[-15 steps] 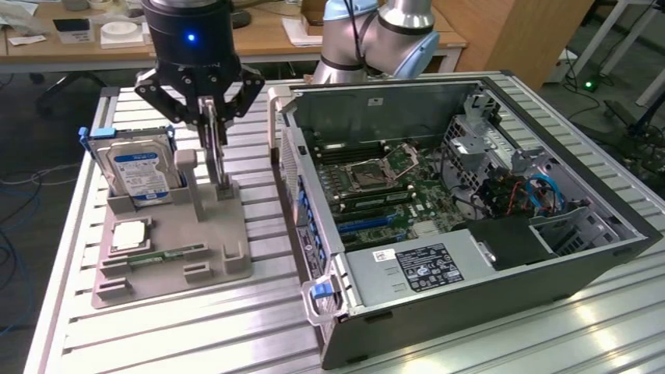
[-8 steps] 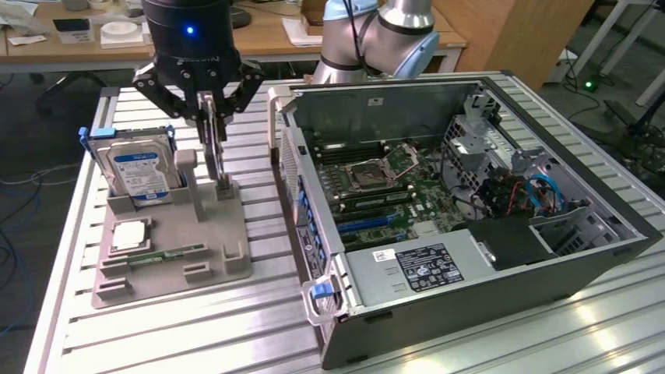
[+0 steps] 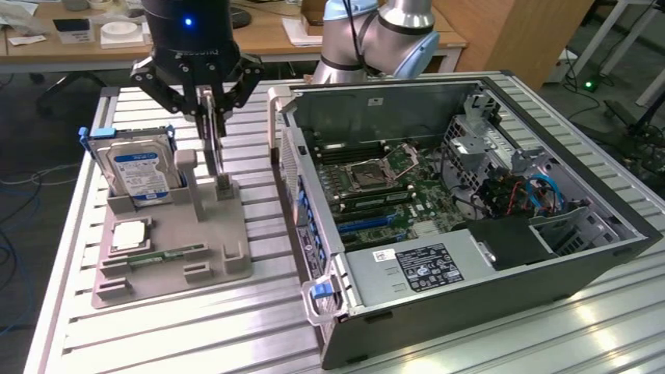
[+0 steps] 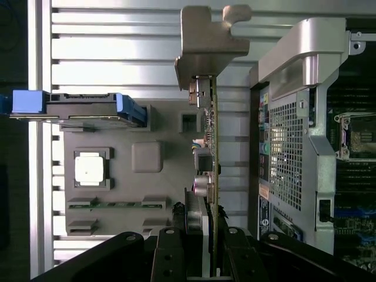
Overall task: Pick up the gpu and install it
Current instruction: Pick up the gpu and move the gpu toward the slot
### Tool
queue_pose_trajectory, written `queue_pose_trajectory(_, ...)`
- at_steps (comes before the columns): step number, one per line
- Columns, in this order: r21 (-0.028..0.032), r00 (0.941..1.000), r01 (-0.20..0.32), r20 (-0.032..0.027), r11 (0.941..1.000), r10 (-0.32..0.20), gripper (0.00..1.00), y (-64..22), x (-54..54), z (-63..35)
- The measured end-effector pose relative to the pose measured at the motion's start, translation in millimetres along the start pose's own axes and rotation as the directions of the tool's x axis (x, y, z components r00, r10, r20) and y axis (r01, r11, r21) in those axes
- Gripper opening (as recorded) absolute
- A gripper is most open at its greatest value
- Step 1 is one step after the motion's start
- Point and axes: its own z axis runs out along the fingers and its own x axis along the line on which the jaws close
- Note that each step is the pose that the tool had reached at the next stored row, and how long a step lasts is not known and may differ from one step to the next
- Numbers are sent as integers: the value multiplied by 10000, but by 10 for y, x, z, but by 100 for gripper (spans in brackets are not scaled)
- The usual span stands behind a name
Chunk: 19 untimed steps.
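The gpu [image 3: 216, 148] stands on edge over the grey holder [image 3: 213, 273], a thin card with a silver bracket end. My gripper [image 3: 213, 115] is shut on its upper edge from above. In the wrist view the gpu [image 4: 212, 135] shows edge-on as a green board with its bent silver bracket [image 4: 205, 41] at the far end, and my gripper [image 4: 205, 261] clamps it between the black fingers [image 4: 167, 255]. Its lower end is close to the holder's slot; I cannot tell whether it still touches. The open computer case [image 3: 582, 164] lies at the exterior view's right.
On the holder stand a silver hard drive [image 3: 140, 167] with a blue-white label, a processor chip [image 3: 130, 234] and a narrow green memory stick [image 3: 167, 255]. Inside the case, the motherboard [image 3: 385, 191] has blue slots [image 3: 364, 224]. The case wall [image 4: 294, 117] is close beside the card.
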Motion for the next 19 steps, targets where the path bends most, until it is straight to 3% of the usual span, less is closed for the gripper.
queue_pose_trajectory(19, -1, 10000, 0, 0, 10000, 0, 28, 9, -1, -154)
